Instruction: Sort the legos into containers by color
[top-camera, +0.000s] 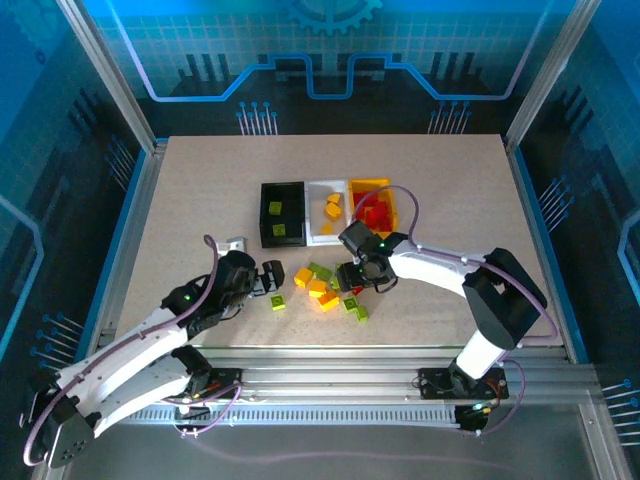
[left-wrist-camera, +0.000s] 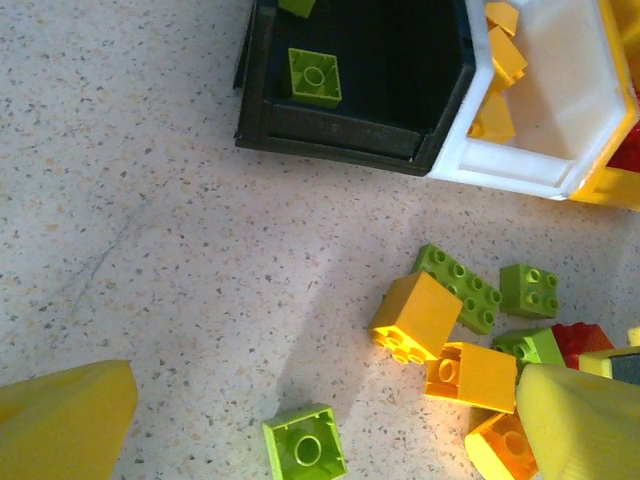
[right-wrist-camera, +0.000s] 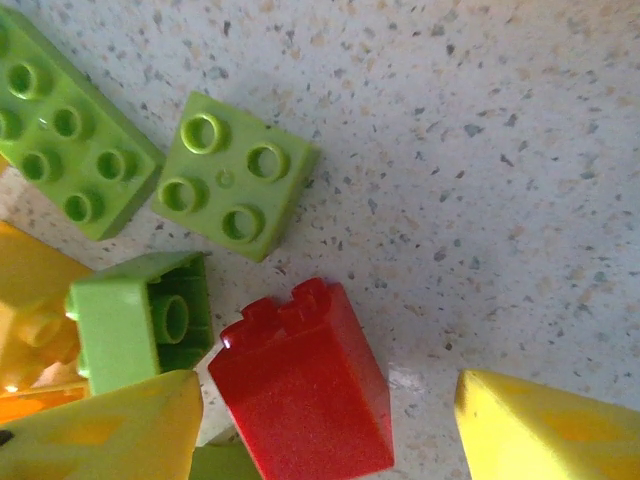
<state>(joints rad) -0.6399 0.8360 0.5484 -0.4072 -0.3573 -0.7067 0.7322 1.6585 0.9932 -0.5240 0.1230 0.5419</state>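
Three bins stand in a row: black (top-camera: 293, 216) with two lime legos, white (top-camera: 325, 187) with yellow ones, yellow (top-camera: 370, 183) with red ones. Loose legos (top-camera: 320, 285) lie in front of them. My left gripper (top-camera: 272, 279) is open and well above the table. In its wrist view an upturned lime lego (left-wrist-camera: 304, 450) lies between its wide-spread yellow fingers (left-wrist-camera: 60, 425). My right gripper (top-camera: 362, 276) is open over the pile's right end. A red lego (right-wrist-camera: 305, 390) lies between its fingers (right-wrist-camera: 550, 430), close to the left one, with a gap to the right one.
Yellow legos (left-wrist-camera: 418, 318) and a long lime plate (left-wrist-camera: 460, 288) lie just right of my left gripper. Lime legos (right-wrist-camera: 235, 178) crowd the red one's far left side. The black bin (left-wrist-camera: 400, 70) and white bin (left-wrist-camera: 560, 100) touch. Metal posts frame the table.
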